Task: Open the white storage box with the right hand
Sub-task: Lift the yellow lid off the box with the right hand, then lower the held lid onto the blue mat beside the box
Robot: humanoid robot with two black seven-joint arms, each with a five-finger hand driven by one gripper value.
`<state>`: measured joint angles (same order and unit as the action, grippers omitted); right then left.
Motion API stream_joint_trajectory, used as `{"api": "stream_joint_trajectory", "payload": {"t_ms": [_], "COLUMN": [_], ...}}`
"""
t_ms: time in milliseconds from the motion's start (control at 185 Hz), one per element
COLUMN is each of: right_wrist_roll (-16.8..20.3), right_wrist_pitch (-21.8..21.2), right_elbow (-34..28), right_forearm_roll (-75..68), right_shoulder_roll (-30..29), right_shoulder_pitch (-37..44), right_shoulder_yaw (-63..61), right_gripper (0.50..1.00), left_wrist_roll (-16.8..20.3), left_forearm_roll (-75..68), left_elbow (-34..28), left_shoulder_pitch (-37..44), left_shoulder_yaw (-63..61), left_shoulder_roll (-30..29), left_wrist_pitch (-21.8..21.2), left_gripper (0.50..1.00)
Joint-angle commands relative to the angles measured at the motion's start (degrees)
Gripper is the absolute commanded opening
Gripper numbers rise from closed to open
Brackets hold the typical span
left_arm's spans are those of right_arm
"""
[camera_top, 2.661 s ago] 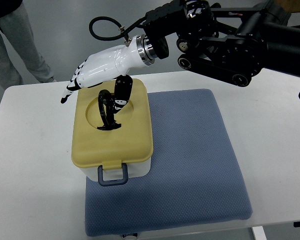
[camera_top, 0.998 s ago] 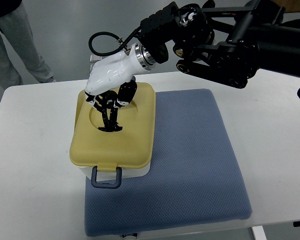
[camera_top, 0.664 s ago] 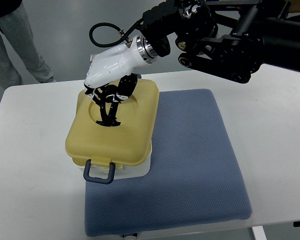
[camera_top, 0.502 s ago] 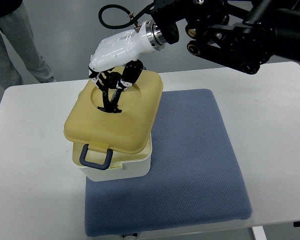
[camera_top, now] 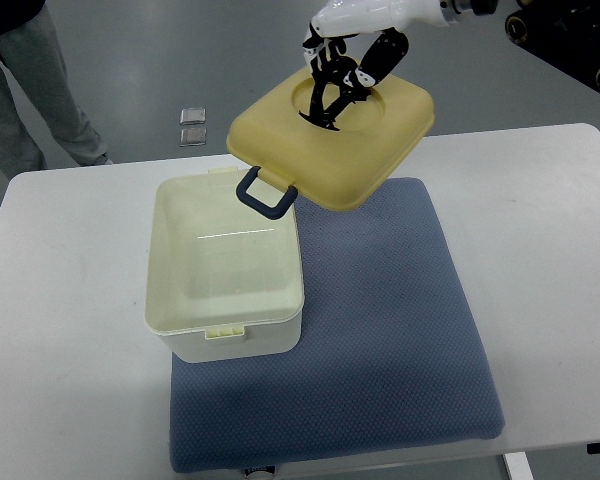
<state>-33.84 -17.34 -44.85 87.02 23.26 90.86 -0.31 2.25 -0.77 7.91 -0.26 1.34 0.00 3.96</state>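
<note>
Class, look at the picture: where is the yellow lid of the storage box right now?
The yellow lid hangs in the air from the right hand, up and right of the open white storage box, above the blue mat's far edge.

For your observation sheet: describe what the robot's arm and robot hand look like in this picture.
The right robot hand has a glossy white shell with black jointed fingers marked in white. Behind it sits a silver wrist ring, then black arm links at the top right edge. The left arm is not visible.

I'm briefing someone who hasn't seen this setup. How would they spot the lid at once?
Start at the white table with the blue mat, where the open white storage box stands on the mat's left edge. Look above and right of the box: the lid hangs tilted in the air, held by its black handle in the right hand. It alone is yellow, with a dark blue latch loop.
</note>
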Motion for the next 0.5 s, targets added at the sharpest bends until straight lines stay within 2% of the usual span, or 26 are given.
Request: {"api": "stream_joint_trajectory", "payload": {"t_ms": [0, 243, 496], "right_wrist_roll": [0.0, 0.0, 0.1], "right_wrist_pitch": [0.9, 4.2, 7.1], "right_elbow": [0.3, 3.1, 3.5], "right_forearm_roll": [0.1, 0.2, 0.2], "right_shoulder_roll": [2.6, 3.7, 4.1], "right_shoulder_pitch": [-3.1, -9.6, -13.9], "right_shoulder_yaw": [0.2, 0.8, 1.1], "right_gripper": [0.500, 0.500, 0.500], "left_wrist_roll": [0.0, 0.0, 0.0], "left_forearm_roll": [0.0, 0.0, 0.0], "left_elbow": [0.0, 0.0, 0.0], "left_shoulder_pitch": [0.0, 0.0, 0.0], "left_shoulder_yaw": [0.0, 0.0, 0.0], "left_shoulder_roll": [0.0, 0.0, 0.0], "left_wrist_pitch": [0.0, 0.0, 0.0], "left_gripper": [1.000, 1.000, 1.000]}}
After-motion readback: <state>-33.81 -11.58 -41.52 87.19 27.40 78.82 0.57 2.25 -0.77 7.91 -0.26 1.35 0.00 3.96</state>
